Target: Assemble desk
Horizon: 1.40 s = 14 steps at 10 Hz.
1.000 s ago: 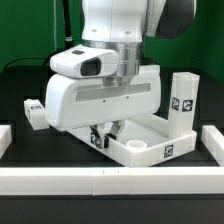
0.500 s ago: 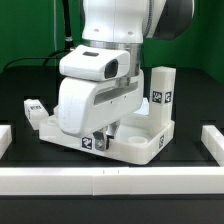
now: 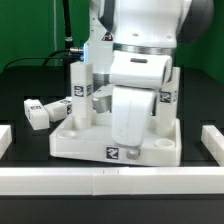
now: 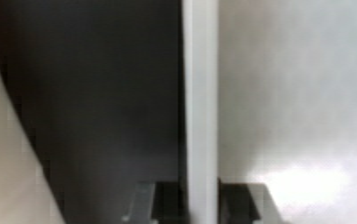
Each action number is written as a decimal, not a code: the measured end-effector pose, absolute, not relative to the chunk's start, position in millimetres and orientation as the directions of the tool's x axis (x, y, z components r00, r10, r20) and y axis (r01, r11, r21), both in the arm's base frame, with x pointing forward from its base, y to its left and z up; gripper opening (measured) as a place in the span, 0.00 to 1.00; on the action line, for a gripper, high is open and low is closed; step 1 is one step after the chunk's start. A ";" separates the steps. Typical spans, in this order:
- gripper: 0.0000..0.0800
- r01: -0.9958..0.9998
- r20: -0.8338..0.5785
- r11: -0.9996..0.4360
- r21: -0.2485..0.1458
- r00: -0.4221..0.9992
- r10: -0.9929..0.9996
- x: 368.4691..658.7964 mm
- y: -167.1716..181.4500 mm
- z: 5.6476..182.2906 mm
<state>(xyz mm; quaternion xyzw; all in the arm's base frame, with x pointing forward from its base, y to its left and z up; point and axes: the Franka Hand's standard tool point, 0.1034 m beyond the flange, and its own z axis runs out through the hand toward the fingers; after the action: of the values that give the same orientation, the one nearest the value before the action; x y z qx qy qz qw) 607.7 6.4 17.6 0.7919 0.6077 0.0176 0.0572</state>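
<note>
The desk's white tabletop rests on the black table with its rim up and a tag on its front wall. Two square white legs stand upright at its back corners, one on the exterior view's left and one on the right. My gripper reaches down from the big white hand to the tabletop's front rim. In the wrist view the thin white rim runs between my two dark fingers; the gripper is shut on it.
A loose white leg lies on the table at the exterior view's left. White border rails run along the front, the left and the right. Cables hang at the back left.
The hand has swung toward the exterior view's right with the tabletop in its grip. The tabletop has turned so its tagged wall faces front, and a second upright leg has come into sight.
</note>
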 end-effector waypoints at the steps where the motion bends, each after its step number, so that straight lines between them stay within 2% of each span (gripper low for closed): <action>1: 0.08 0.960 -0.042 -0.256 0.112 0.262 0.964 607.6 4.8 17.9; 5: 0.08 0.964 -0.037 -0.239 0.120 0.245 0.969 609.6 9.7 18.1; 8: 0.08 0.979 -0.034 -0.153 0.137 0.159 0.987 629.7 45.3 22.9; 11: 0.08 0.987 -0.052 -0.120 0.104 0.125 0.991 638.7 58.3 24.3; 14: 0.08 0.989 -0.074 -0.104 0.104 0.112 0.991 647.6 63.7 34.3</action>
<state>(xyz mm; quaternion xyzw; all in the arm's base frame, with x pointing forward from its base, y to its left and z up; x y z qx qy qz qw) 647.6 63.7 34.3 0.7430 0.6662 0.0071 0.0638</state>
